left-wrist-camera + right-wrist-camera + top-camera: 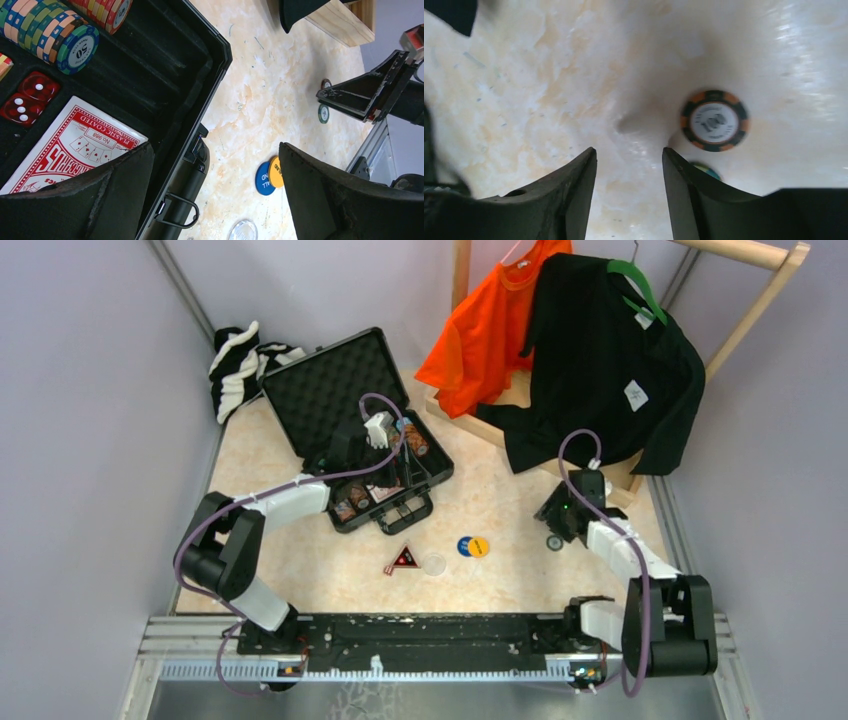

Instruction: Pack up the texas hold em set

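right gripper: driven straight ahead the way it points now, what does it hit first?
Most likely bare table: the gap between the right gripper's parted fingers frames only marbled surface. The orange-and-black chip sits off to one side of that line, so it would probably be missed. Depth is hard to judge.
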`<state>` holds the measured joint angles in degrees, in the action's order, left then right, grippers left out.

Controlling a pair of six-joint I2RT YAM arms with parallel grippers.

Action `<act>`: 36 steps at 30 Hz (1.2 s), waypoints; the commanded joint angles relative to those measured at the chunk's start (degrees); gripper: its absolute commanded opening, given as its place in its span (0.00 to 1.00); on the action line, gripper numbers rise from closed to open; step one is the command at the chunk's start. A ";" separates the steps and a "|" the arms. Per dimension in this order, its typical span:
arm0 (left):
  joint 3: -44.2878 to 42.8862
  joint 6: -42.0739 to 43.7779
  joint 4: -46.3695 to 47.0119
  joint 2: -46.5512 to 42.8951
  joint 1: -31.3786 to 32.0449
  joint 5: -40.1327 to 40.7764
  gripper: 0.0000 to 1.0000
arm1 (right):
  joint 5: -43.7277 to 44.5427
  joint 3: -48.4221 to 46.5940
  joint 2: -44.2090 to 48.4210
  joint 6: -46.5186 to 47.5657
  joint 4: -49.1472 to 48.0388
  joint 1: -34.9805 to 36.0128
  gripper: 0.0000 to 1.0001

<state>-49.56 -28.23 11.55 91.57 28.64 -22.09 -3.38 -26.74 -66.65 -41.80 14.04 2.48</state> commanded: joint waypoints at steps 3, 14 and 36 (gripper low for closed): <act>0.22 0.05 1.46 -0.88 0.25 -1.45 0.99 | 15.74 -9.94 -0.44 7.76 15.40 -0.07 0.58; 0.33 -0.38 2.09 -0.19 0.21 -2.36 0.99 | 20.19 -11.90 -3.67 8.35 17.60 -2.03 0.59; 0.13 -0.78 2.60 1.11 0.18 -3.55 0.99 | 18.31 -11.59 -11.73 9.88 14.17 -2.09 0.45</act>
<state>-49.56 -28.82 12.21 91.77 28.64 -24.58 14.74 -37.93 -77.54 -32.51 28.29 0.69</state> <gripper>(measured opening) 0.995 0.467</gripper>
